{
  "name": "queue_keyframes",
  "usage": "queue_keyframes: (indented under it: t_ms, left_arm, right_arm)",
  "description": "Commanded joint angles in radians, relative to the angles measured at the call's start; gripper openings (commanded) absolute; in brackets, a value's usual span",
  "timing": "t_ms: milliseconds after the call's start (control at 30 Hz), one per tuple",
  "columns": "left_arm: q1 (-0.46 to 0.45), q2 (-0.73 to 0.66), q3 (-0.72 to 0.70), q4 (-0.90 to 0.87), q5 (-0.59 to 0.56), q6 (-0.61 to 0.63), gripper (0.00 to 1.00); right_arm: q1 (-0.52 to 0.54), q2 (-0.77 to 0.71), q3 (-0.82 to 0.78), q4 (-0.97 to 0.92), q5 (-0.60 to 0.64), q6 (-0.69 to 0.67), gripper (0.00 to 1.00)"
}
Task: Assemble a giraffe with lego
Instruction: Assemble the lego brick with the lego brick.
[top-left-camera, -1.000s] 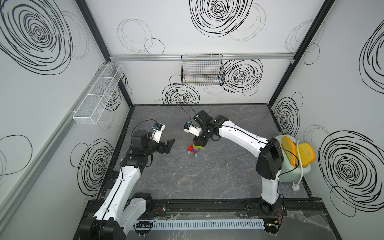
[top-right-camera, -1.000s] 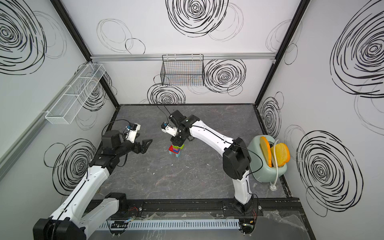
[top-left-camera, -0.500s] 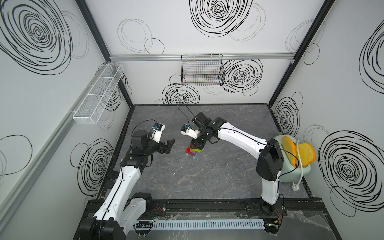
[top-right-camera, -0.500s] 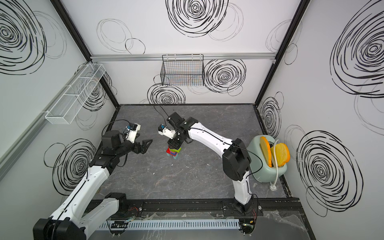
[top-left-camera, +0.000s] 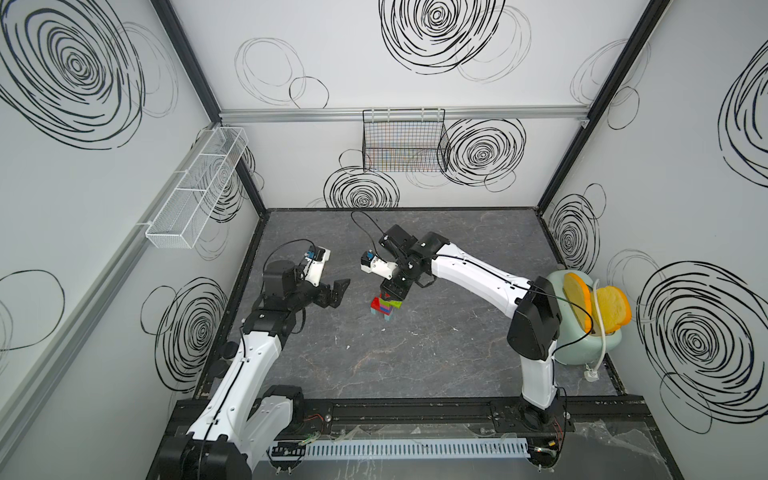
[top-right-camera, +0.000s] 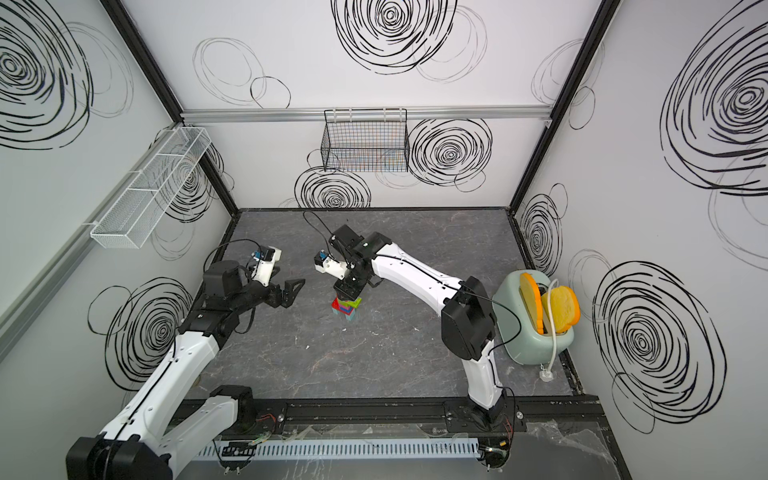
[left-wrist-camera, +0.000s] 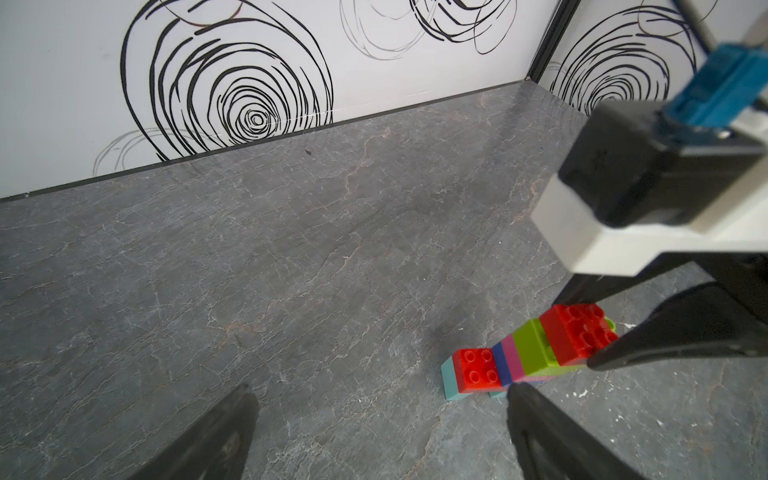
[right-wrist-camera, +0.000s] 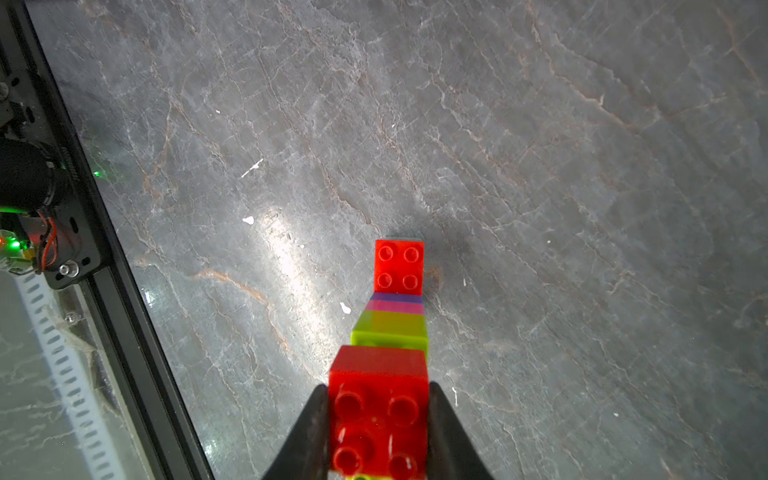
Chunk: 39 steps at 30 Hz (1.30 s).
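Right gripper (right-wrist-camera: 377, 390) pinches the giraffe (right-wrist-camera: 399, 266), seemingly standing on the table (right-wrist-camera: 540, 166).

Left arm of white shells and black joints (top-left-camera: 253, 359), right arm alike (top-left-camera: 469, 274); thin black cables loop along both (loosely); the left gripper (top-left-camera: 337, 292) has black tapered fingers (left-wrist-camera: 552, 436).
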Motion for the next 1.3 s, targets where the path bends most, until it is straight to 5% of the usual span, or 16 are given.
queue_keyframes:
  t_ms: [0,667,1267]
  left_arm:
    - [0.005,-0.013,-0.011,0.043,0.012,0.007,0.98]
    - [0.006,-0.013,-0.012,0.045,0.015,0.007,0.98]
    - [0.006,-0.003,-0.009,0.048,0.018,0.005,0.98]
  right_arm:
    - [-0.003,0.025,0.012,-0.110,0.009,0.018,0.18]
    - [0.000,0.078,-0.110,-0.029,0.035,0.055,0.20]
    - [0.042,0.157,-0.182,-0.083,0.198,0.035,0.19]
